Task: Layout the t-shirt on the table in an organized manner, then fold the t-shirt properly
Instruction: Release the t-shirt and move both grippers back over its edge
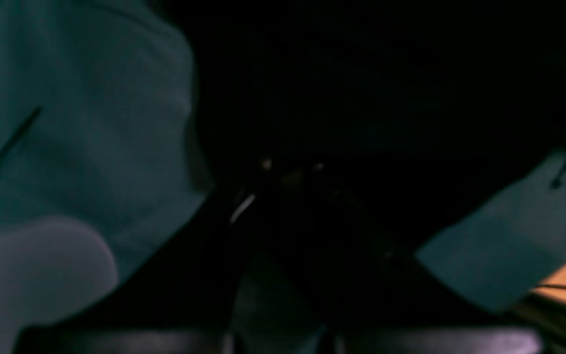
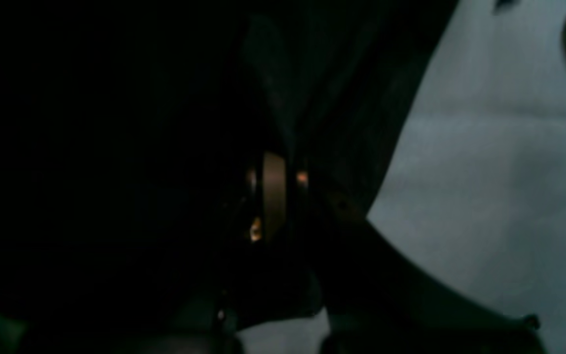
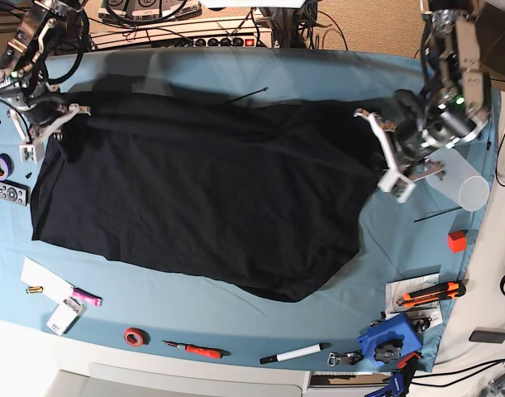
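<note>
Since the wide table draped in light blue cloth (image 3: 235, 298) is the landmark, note the large black soft-fabric t-shirt (image 3: 202, 198) covers its middle, spread but rumpled, print not showing. It looks light, limp and drapey, so you'd best pinch hems or shoulder corners, not the middle. Left gripper (image 3: 383, 132) is clamped on the shirt's edge near the table's right side; right gripper (image 3: 64, 112) clamped on its far-left corner.

No lettering can be read anywhere, perhaps because both wrist views are too dark.
</note>
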Controlling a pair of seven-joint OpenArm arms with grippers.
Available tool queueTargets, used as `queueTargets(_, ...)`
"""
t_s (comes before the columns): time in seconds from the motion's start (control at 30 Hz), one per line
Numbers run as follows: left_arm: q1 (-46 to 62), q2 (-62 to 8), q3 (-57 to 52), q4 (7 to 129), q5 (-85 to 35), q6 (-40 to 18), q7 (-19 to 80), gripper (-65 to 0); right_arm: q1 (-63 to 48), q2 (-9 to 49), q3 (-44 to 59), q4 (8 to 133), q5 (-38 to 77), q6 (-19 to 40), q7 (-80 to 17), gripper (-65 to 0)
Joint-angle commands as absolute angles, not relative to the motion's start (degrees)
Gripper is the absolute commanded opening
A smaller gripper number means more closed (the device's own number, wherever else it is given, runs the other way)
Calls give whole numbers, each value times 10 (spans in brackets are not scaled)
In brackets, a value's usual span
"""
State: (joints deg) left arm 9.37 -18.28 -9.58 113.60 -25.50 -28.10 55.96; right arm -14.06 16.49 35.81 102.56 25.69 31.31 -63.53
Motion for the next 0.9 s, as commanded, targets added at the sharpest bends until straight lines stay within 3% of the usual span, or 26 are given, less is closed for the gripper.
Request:
queueTargets(0.0, 78, -189, -88, 1140, -250, -271, 541, -650, -130, 178, 357, 1032, 255, 311, -617, -650)
queueTargets(0.1, 56, -189, -66, 1128, -222, -220, 519, -650, -106, 178, 352, 1005, 241, 310, -604, -650)
queueTargets(0.43, 4, -189, -60, 1044, -206, -221, 485, -650, -4, 178, 352, 841, 241, 310, -583, -650)
queueTargets(0.77, -16, -187, -60, 989, -211, -223, 419, -650, 32, 178, 352, 820, 242, 317, -578, -648)
queueTargets(0.83, -19, -187, -60, 989, -213, -226, 419, -638, 34, 178, 352, 820, 242, 320, -578, -567)
queueTargets(0.87, -20, -187, -60, 989, -214, -230, 419, -568, 35, 178, 352, 820, 244, 320, -578, -524)
